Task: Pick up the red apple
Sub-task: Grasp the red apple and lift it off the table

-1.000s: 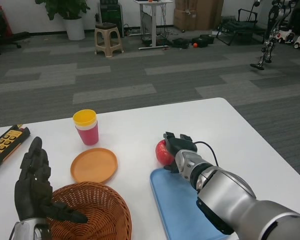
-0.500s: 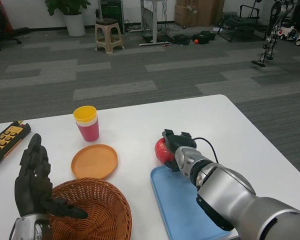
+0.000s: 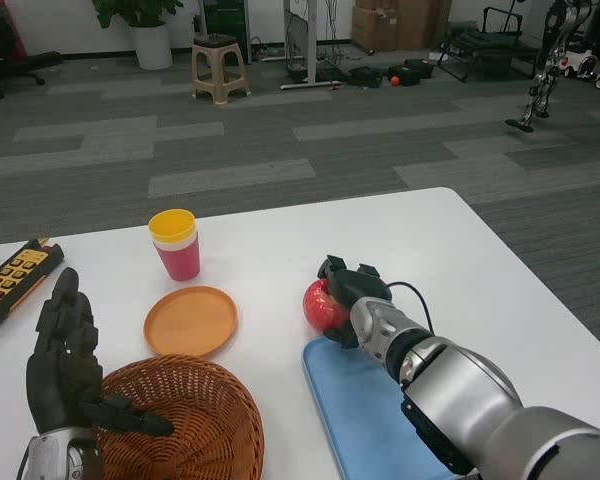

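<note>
The right hand (image 3: 348, 290) has its fingers wrapped over the red apple (image 3: 318, 305), which sits just beyond the blue tray (image 3: 365, 420). The left hand (image 3: 68, 365) holds nothing, fingers straight and together, thumb out over the wicker basket (image 3: 195, 420).

No text, label, brand or number can be read. The yellow and black handheld remote controller (image 3: 12, 285) at the far left edge of the white tabletop (image 3: 450, 245) carries rows of buttons, but their markings are too small to make out.
</note>
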Action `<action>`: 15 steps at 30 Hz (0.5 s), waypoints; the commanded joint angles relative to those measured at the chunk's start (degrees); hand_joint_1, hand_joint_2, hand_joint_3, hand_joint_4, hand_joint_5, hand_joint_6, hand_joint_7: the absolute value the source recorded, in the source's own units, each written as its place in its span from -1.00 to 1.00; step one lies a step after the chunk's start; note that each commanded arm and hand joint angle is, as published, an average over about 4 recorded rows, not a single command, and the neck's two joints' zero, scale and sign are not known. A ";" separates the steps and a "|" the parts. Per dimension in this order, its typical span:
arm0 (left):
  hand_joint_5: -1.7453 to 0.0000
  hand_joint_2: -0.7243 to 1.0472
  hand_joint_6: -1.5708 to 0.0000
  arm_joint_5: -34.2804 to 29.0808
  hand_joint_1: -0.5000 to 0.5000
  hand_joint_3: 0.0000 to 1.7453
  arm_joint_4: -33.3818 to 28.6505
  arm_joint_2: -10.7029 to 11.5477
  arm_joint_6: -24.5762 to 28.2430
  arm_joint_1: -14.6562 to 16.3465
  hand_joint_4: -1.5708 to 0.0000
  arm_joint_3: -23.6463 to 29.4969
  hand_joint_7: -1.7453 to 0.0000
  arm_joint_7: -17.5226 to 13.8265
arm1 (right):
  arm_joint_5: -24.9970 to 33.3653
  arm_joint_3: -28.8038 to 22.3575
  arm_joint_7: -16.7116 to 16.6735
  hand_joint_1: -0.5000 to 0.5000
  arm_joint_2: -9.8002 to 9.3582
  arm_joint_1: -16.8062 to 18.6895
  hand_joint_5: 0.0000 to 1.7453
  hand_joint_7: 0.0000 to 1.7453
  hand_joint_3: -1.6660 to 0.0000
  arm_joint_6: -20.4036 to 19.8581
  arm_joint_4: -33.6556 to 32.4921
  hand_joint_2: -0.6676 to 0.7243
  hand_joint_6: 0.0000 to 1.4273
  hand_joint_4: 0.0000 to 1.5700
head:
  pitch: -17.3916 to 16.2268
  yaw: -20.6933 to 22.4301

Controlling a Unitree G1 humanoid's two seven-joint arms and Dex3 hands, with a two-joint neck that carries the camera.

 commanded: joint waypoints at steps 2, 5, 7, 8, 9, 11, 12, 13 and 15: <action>1.00 -0.90 0.53 -0.16 -1.00 -0.90 0.58 0.37 -0.25 0.25 1.00 0.20 1.00 0.03 | 0.21 -3.80 -1.57 -0.92 -1.16 0.78 0.89 0.62 -0.81 -2.19 -1.35 -0.82 -0.64 0.09 | 1.10 0.32; 1.00 -0.90 0.56 -0.49 -1.00 -0.90 0.67 0.37 -0.25 -0.02 1.00 0.18 1.00 0.03 | 0.89 -5.21 -2.10 -0.92 -1.51 0.87 0.89 0.66 -0.81 -3.14 -1.88 -0.82 -0.62 0.12 | 1.66 0.43; 1.00 -0.90 0.57 -0.57 -1.00 -0.90 0.74 0.37 -0.25 -0.11 1.00 0.18 1.00 0.03 | 1.79 -5.38 -2.34 -0.92 -1.73 0.89 0.89 0.64 -0.81 -3.71 -2.10 -0.82 -0.60 0.15 | 1.84 0.45; 1.00 -0.90 0.56 -0.62 -1.00 -0.90 0.78 0.37 -0.25 -0.15 1.00 0.18 1.00 0.03 | 2.45 -5.49 -2.52 -0.92 -1.88 0.91 0.89 0.62 -0.81 -4.15 -2.25 -0.82 -0.60 0.15 | 1.85 0.48; 1.00 -0.90 0.56 -0.62 -1.00 -0.90 0.78 0.37 -0.25 -0.15 1.00 0.18 1.00 0.03 | 3.51 -5.54 -2.65 -0.92 -2.10 1.13 0.89 0.60 -0.81 -4.87 -2.76 -0.82 -0.60 0.16 | 1.90 0.50; 1.00 -0.90 0.55 -0.62 -1.00 -0.90 0.76 0.37 -0.25 -0.15 1.00 0.16 1.00 0.03 | 5.66 -5.58 -2.89 -0.92 -2.61 1.74 0.89 0.60 -0.81 -6.34 -4.23 -0.82 -0.62 0.17 | 1.96 0.42; 1.00 -0.90 0.55 -0.64 -1.00 -0.90 0.76 0.37 -0.25 -0.19 1.00 0.13 1.00 0.03 | 7.31 -5.54 -3.07 -0.92 -3.07 2.38 0.89 0.60 -0.81 -7.49 -5.88 -0.82 -0.63 0.18 | 1.96 0.33; 1.00 -0.90 0.55 -0.66 -1.00 -0.90 0.78 0.37 -0.25 -0.24 1.00 0.11 1.00 0.03 | 8.32 -5.49 -3.22 -0.92 -3.40 2.82 0.89 0.60 -0.81 -8.21 -7.11 -0.82 -0.64 0.18 | 1.95 0.25; 1.00 -0.90 0.56 -0.70 -1.00 -0.90 0.83 0.37 -0.25 -0.37 1.00 0.13 1.00 0.03 | 10.54 -5.41 -3.53 -0.92 -4.21 3.99 0.89 0.60 -0.81 -9.46 -10.38 -0.82 -0.64 0.17 | 1.75 0.00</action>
